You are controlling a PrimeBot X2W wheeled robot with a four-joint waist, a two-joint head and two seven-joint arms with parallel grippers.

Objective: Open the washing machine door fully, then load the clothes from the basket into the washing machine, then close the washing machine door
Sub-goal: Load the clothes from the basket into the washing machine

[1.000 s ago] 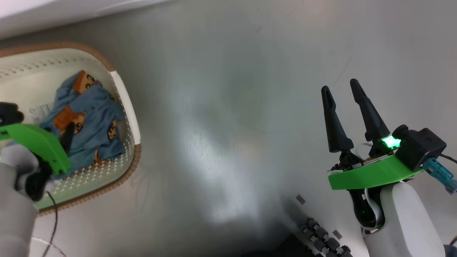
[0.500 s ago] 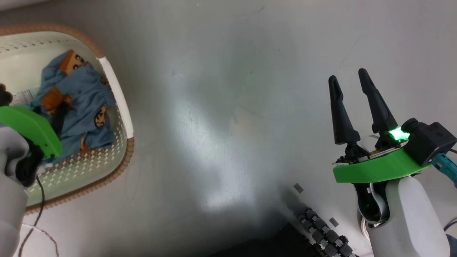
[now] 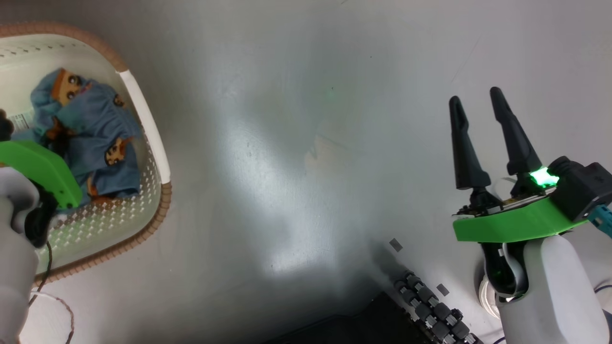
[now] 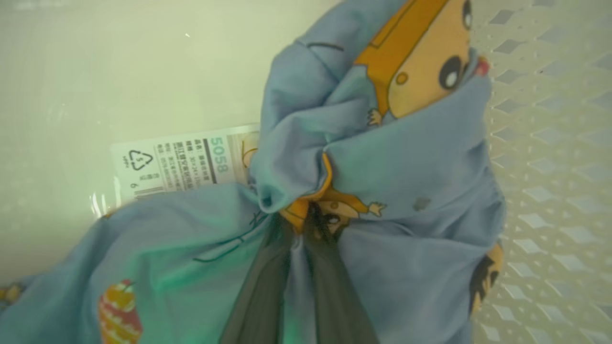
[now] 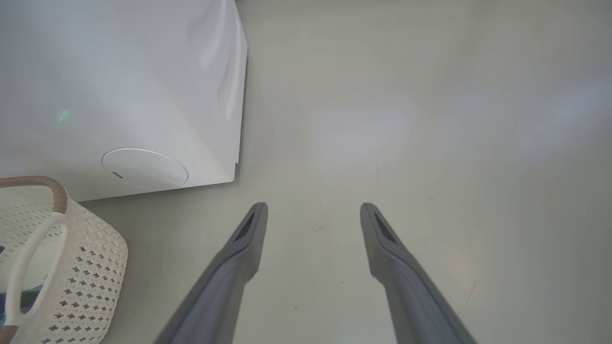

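- Since a sec ago: head cam has shifted, so the basket (image 3: 143, 114) sits further up-left in frame. That's the cam, not the basket. Real change: left gripper (image 4: 306, 224) was spread in the cloth and has now closed on it.
- Washing machine (image 5: 119, 95): big smooth white box, upper left of R wrist view, just behind the basket.
- Basket: cream perforated plastic, brown woven-look rim, left edge of head view.
- Clothes (image 4: 406, 167): soft blue printed fabric, crumpled in the basket. Long axis runs top-to-bottom along its right wall. One fold is pinched at the L tips, the rest bunched ahead of them.
- L arm is nearer. Right gripper (image 3: 474, 94) is lower right, fingers apart, empty, well apart.
- Next, I reckon: lift clear. Limp cloth may drag on the rim.
- Paper label (image 4: 181, 160) on the basket bottom, partly under the cloth.
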